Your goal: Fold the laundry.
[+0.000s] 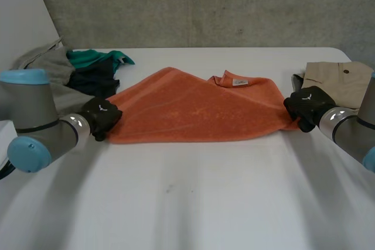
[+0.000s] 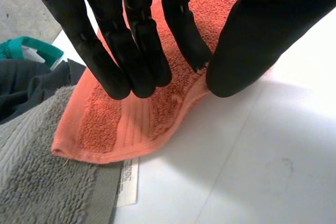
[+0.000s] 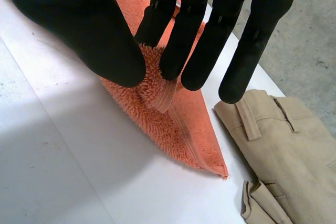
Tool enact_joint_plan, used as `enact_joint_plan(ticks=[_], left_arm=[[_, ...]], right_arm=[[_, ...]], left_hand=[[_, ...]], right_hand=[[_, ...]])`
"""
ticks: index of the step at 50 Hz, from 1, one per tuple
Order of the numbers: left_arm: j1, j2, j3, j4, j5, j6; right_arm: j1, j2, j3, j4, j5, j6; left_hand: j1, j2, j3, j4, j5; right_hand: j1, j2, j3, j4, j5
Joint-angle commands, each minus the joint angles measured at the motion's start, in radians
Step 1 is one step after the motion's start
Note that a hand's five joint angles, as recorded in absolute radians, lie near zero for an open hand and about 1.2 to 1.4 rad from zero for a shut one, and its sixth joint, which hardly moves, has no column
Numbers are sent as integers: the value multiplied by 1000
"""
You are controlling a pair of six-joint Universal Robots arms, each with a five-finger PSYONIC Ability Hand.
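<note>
At the far left of the white worktop (image 1: 193, 197) lies a heap of laundry: a grey towel (image 1: 50, 67), a teal garment (image 1: 96, 58) on top of it and a dark garment (image 1: 94, 80) in front. The grey towel (image 2: 37, 171) reaches right up to the left end of the orange towel (image 2: 121, 124), touching its corner, and a white label (image 2: 127, 182) pokes out where the two meet.

The left hand (image 1: 101, 116) is at that left end of the orange towel (image 1: 193, 112), just beside the heap. In its wrist view the left hand (image 2: 131, 40) keeps its fingers nearly straight above the cloth, and the thumb and nearest finger nip the towel's near edge between them.

The orange towel lies across the middle of the worktop, flat for the most part, with its far right corner folded over so that a small label (image 1: 239, 82) shows.

The right hand (image 1: 307, 105) is at the towel's right end. Seen from the wrist, the right hand (image 3: 79, 19) pinches a raised ridge of the orange towel (image 3: 184, 129) between thumb and fingers, a little in from the pointed corner.

Just beyond that corner lie beige trousers (image 3: 289, 150), close but not touching; in the head view the trousers (image 1: 337, 83) sit behind the right hand.
</note>
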Motion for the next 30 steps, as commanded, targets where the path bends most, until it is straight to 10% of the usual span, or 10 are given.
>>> enact_joint_plan(ticks=[1, 22, 30], left_arm=[[-22, 6, 30, -31, -38, -11], [-42, 661, -189, -20, 72, -373], [-96, 736, -240, 7, 66, -482]], right_arm=[[-8, -6, -3, -2, 19, 5], [-65, -318, -138, 65, 42, 231], [-20, -153, -349, -37, 30, 350]], left_hand=[[264, 292, 296, 292, 299], [264, 292, 296, 292, 299], [264, 292, 296, 292, 299]], right_hand=[[285, 216, 209, 202, 221], [285, 216, 209, 202, 221], [285, 216, 209, 202, 221]])
